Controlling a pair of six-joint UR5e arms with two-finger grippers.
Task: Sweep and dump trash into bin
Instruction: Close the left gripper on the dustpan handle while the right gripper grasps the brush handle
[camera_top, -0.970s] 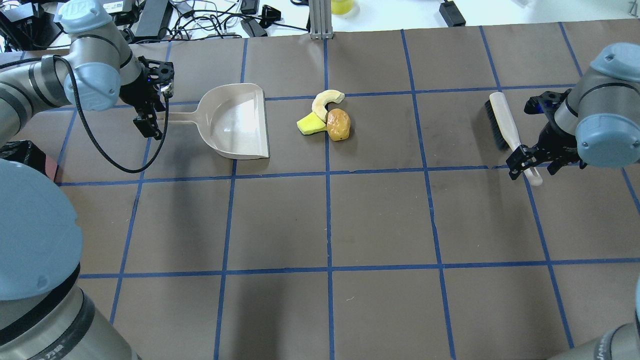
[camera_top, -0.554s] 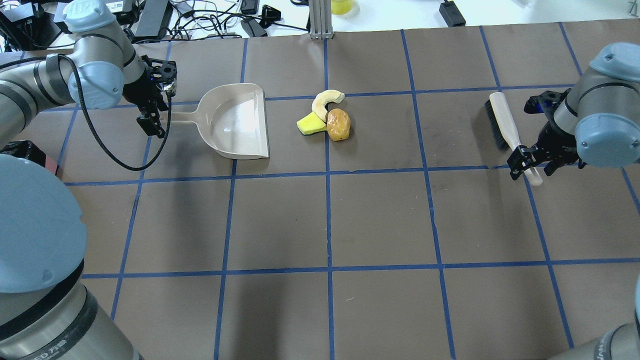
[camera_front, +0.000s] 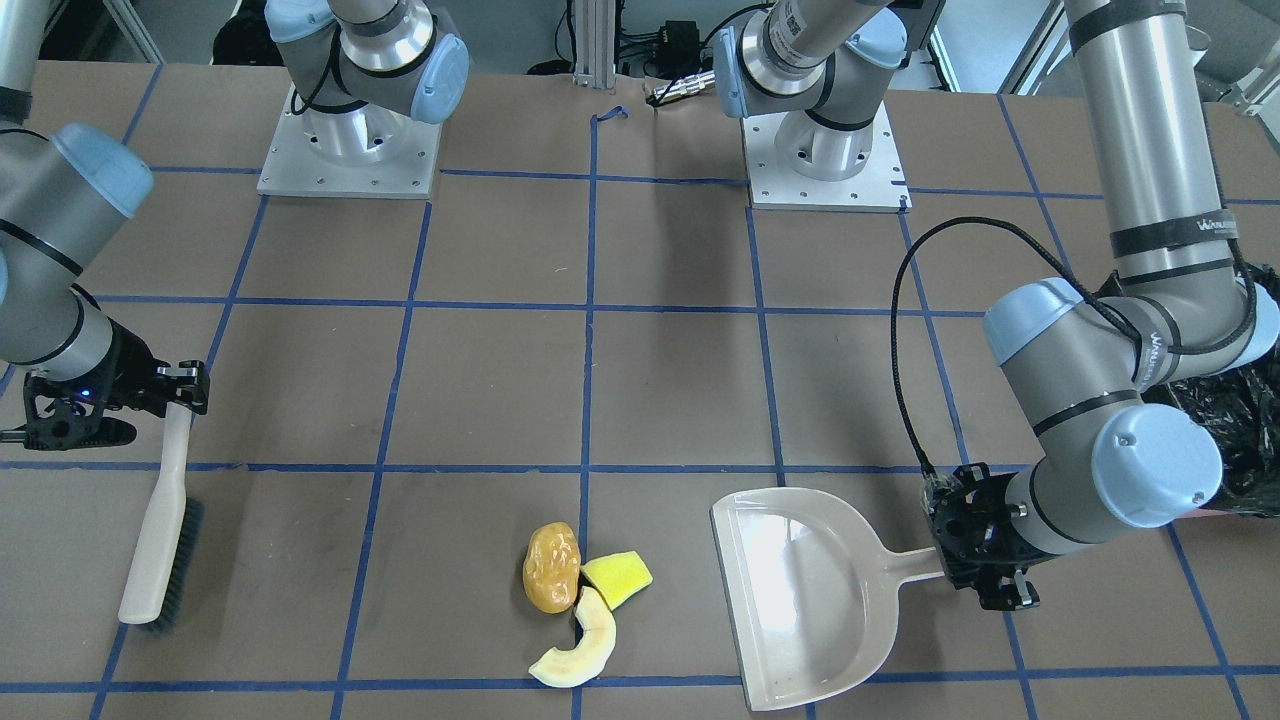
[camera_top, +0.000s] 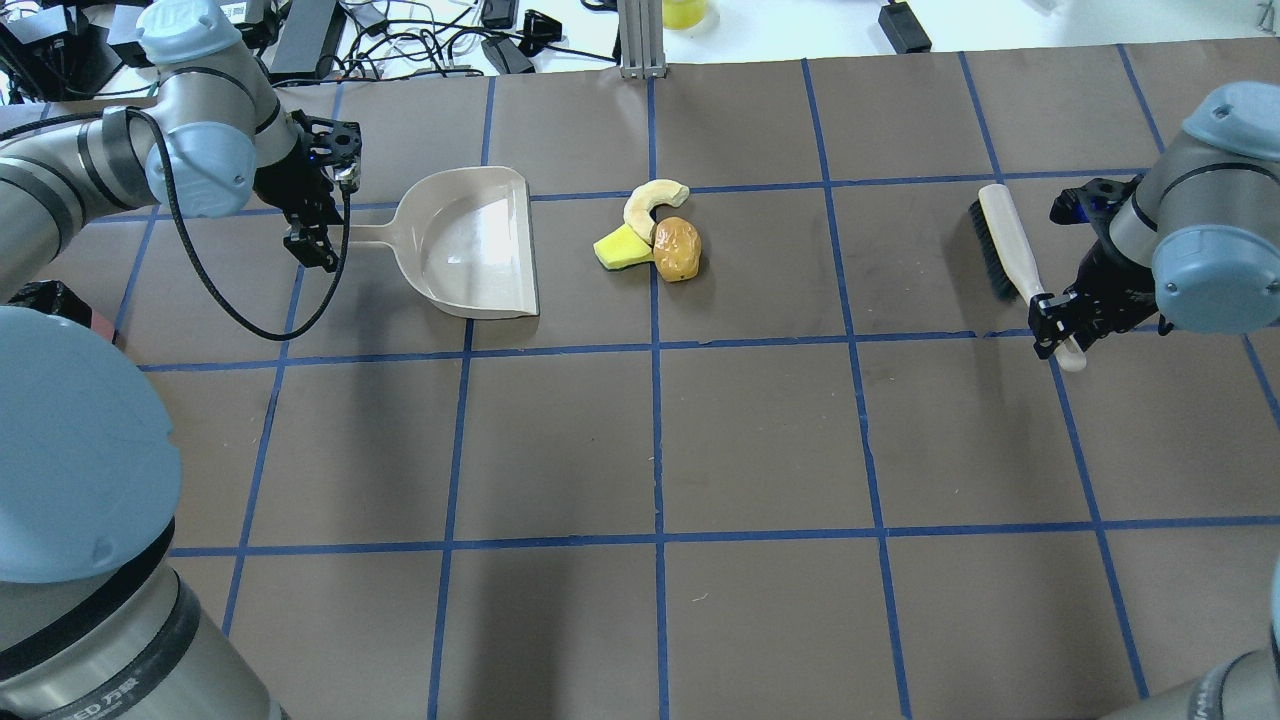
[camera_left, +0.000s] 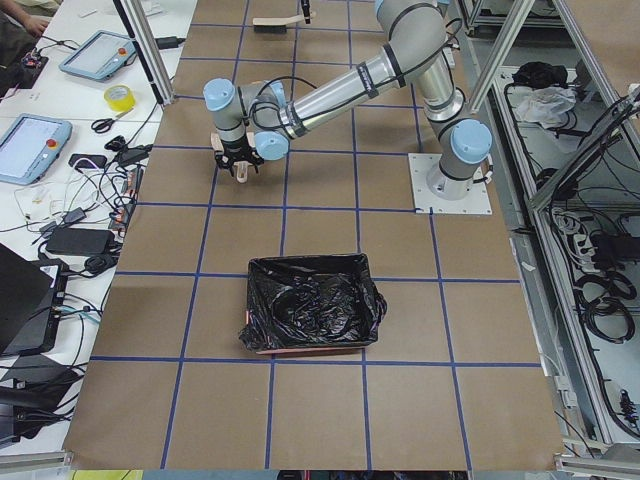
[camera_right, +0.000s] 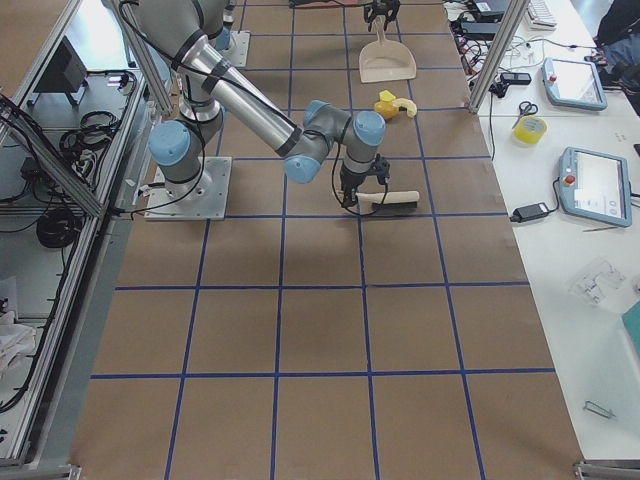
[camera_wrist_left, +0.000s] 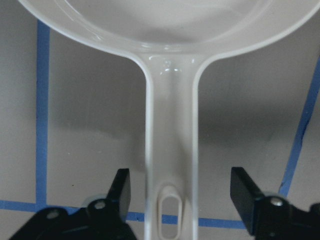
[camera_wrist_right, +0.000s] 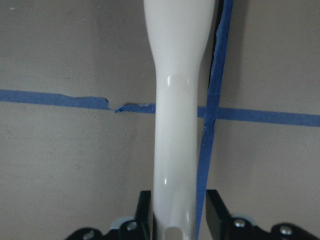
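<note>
The left gripper (camera_top: 330, 225) has slid in along the desk (camera_top: 760, 440) since a second ago. Its jaws now stand wide apart on either side of the end of the dustpan (camera_top: 470, 250) handle, touching neither side (the wrist view shows clear desk between each pad and the handle). The right gripper (camera_top: 1062, 332) has drawn its jaws in. They were spread wide around the handle of the brush (camera_top: 1010, 250) and are now closing on it near its end, though a sliver of blue tape still shows beside one pad.

Nothing else has shifted. The orange-brown lump (camera_top: 678, 248), the yellow wedge (camera_top: 620, 250) and the pale curved slice (camera_top: 648, 203) lie touching one another in a small cluster. It sits near the dustpan's open mouth, between dustpan and brush. The brush lies flat on its side, bristles toward the trash. The bin (camera_left: 310, 265), lined with crinkled black plastic, stands on the desk off to the robot's left, well apart from the trash.
</note>
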